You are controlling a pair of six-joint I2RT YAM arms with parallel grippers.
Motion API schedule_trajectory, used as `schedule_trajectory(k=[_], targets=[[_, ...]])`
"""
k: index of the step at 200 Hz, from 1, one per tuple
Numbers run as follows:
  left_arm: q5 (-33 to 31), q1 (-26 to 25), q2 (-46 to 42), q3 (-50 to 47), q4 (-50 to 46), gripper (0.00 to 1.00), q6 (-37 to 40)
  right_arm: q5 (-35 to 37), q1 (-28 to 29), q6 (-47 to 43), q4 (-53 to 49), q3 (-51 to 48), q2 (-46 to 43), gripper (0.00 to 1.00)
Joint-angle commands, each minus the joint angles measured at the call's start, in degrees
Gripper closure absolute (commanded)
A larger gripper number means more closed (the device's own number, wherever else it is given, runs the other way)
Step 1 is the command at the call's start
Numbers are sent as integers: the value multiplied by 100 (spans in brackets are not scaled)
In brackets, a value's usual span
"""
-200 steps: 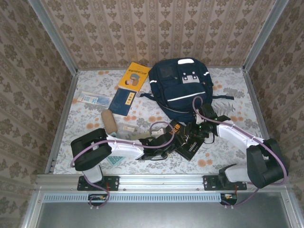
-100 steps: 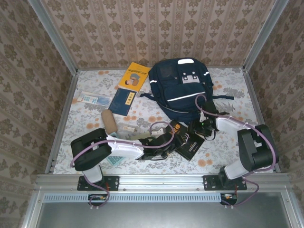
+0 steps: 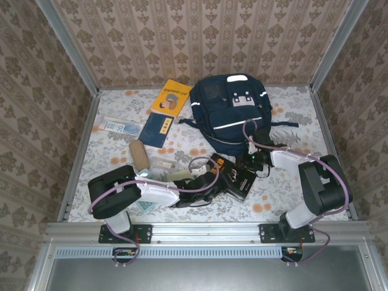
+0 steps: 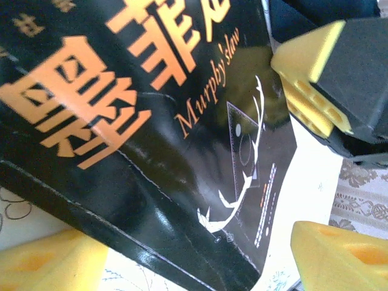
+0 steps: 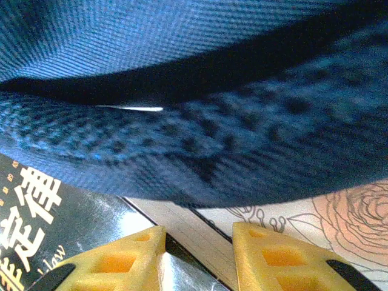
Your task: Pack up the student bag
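Two grippers at black book (image 3: 235, 177), left gripper (image 3: 213, 180) open around it, right gripper (image 3: 251, 159) closing on its edge, student bag (image 3: 233, 112) beside

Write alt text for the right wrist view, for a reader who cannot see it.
Dark navy fabric of the student bag fills the upper frame, its lower edge hanging over the floral table cover. Below it, the corner of a glossy black book with orange and white lettering lies by the right tool, whose two yellow fingers stand slightly apart around the book's edge.

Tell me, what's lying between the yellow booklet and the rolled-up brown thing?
A dark blue booklet lies between the yellow booklet and the brown roll, seen from the top camera.
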Motion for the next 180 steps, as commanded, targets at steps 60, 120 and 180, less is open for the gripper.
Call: schedule_trajectory(k=[60, 120, 180], targets=[[-942, -28, -145, -321, 1215, 21, 1445, -920, 341, 247, -527, -166, 266, 69], [-1532, -74, -774, -469, 832, 21, 1459, -922, 341, 301, -590, -209, 122, 69], [-1366, 44, -519, -605, 1266, 36, 1221, -952, 340, 425, -510, -308, 59, 68]])
